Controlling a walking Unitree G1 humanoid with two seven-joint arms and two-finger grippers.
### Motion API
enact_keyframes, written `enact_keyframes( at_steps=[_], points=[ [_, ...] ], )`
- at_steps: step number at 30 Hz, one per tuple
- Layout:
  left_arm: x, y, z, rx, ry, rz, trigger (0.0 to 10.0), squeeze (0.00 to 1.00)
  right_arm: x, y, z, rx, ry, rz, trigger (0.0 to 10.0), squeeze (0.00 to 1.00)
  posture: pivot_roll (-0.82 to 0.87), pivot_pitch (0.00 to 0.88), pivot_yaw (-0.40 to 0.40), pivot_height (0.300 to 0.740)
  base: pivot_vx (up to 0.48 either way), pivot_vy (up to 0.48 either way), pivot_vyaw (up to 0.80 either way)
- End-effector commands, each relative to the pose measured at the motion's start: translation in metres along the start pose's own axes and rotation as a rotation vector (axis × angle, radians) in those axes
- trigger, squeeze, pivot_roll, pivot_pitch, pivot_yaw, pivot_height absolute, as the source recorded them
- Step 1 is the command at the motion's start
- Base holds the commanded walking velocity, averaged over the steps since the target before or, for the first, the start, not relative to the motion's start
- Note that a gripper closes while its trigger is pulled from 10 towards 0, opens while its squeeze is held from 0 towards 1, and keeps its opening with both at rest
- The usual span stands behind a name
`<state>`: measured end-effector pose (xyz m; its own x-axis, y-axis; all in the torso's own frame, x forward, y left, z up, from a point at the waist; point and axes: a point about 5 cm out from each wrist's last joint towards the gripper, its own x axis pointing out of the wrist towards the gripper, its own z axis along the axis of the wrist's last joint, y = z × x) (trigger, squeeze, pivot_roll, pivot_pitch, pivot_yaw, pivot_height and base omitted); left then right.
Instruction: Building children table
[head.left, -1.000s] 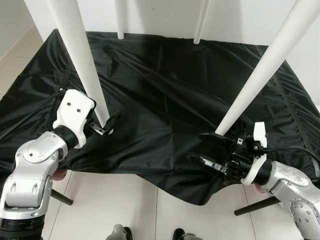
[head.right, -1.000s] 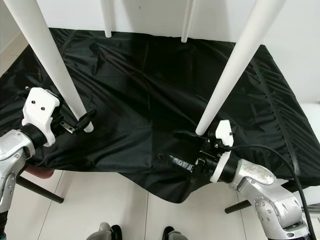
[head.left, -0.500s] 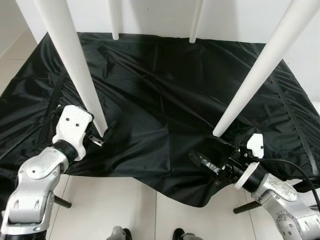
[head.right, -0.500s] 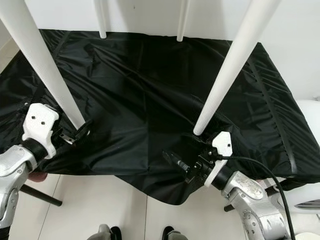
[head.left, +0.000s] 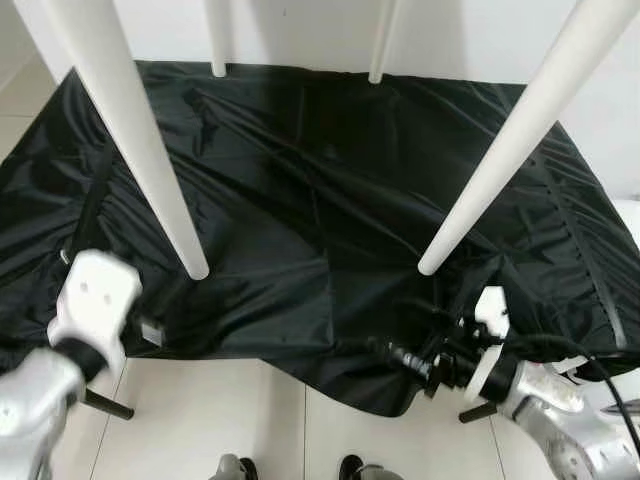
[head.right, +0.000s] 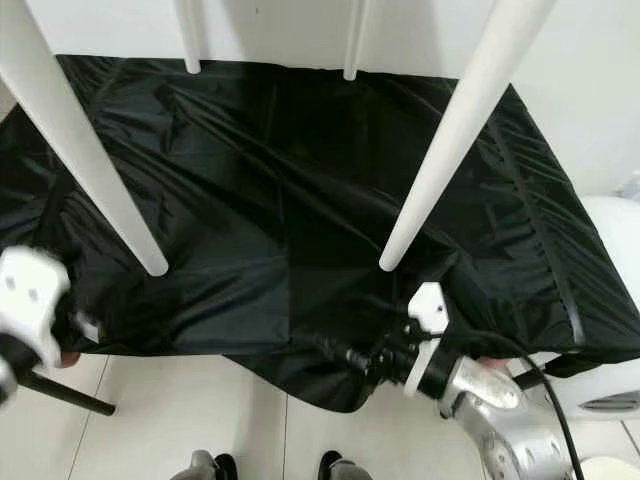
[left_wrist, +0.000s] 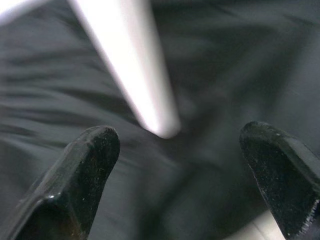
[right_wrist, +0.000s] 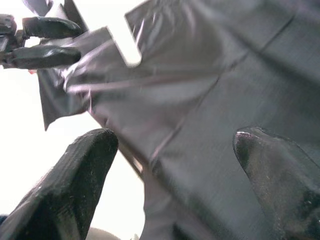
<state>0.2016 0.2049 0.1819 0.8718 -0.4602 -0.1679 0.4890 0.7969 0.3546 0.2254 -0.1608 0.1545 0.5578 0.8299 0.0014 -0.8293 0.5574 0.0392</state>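
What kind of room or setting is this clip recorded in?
Probably an indoor room at home, used as an assembly spot: pale floor tiles, a plain white wall, and a black sheet spread beneath white table legs.

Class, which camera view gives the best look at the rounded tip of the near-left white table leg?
The left wrist view: the near-left table leg ends in its rounded tip between the open left gripper fingers, close up though blurred. Both eye views show the leg's lower part from above, tip small over the black cloth. The right wrist view shows mainly cloth.
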Motion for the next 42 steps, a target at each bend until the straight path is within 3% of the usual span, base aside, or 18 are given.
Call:
enact_keyframes(
  at_steps=[1,4,6,14,15,21,24,31,34,42],
  points=[
    [-0.002,-0.011,-0.001,-0.018,-0.001,-0.101,10.0,0.00,-0.003,0.002,-0.006,0.006,0.025,0.017,10.0,0.00,-0.01,0.215,-0.023,0.740,0.000,0.000,0.00],
    [-0.005,-0.020,-0.010,-0.027,0.030,-0.163,10.0,0.00,-0.005,0.004,-0.012,0.016,0.042,0.029,10.0,0.00,-0.01,0.215,-0.022,0.740,0.000,0.000,0.00],
    [-0.012,-0.035,-0.025,-0.088,0.089,-0.272,10.0,0.00,-0.011,0.011,-0.022,0.045,0.084,0.068,10.0,0.00,-0.02,0.210,-0.020,0.740,0.000,0.000,0.00],
    [-0.019,-0.046,-0.033,-0.146,0.152,-0.358,10.0,0.00,-0.018,0.017,-0.030,0.097,0.127,0.116,10.0,0.00,-0.02,0.197,-0.018,0.740,0.000,0.000,0.00],
    [-0.029,-0.056,-0.049,-0.194,0.247,-0.436,10.0,0.00,-0.031,0.019,-0.046,0.141,0.222,0.175,10.0,0.00,-0.01,0.185,-0.017,0.740,0.000,0.000,0.00],
    [-0.036,-0.060,-0.064,-0.197,0.314,-0.462,10.0,0.00,-0.038,0.017,-0.058,0.166,0.275,0.190,10.0,0.00,-0.01,0.180,-0.017,0.740,0.000,0.000,0.00],
    [-0.054,-0.074,-0.082,-0.226,0.419,-0.571,10.0,0.00,-0.053,0.019,-0.075,0.228,0.367,0.241,10.0,0.00,0.00,0.168,-0.019,0.740,0.000,0.000,0.00],
    [-0.063,-0.077,-0.089,-0.229,0.474,-0.646,10.0,0.00,-0.065,0.016,-0.084,0.242,0.442,0.280,10.0,0.00,0.00,0.162,-0.019,0.740,0.000,0.000,0.00],
    [-0.072,-0.085,-0.104,-0.221,0.560,-0.687,10.0,0.00,-0.071,0.008,-0.093,0.235,0.502,0.272,10.0,0.00,0.00,0.165,-0.018,0.740,0.000,0.000,0.00],
    [-0.076,-0.096,-0.138,-0.224,0.665,-0.685,10.0,0.00,-0.076,0.002,-0.115,0.260,0.561,0.220,10.0,0.00,0.01,0.170,-0.021,0.740,0.000,0.000,0.00]
  ],
)
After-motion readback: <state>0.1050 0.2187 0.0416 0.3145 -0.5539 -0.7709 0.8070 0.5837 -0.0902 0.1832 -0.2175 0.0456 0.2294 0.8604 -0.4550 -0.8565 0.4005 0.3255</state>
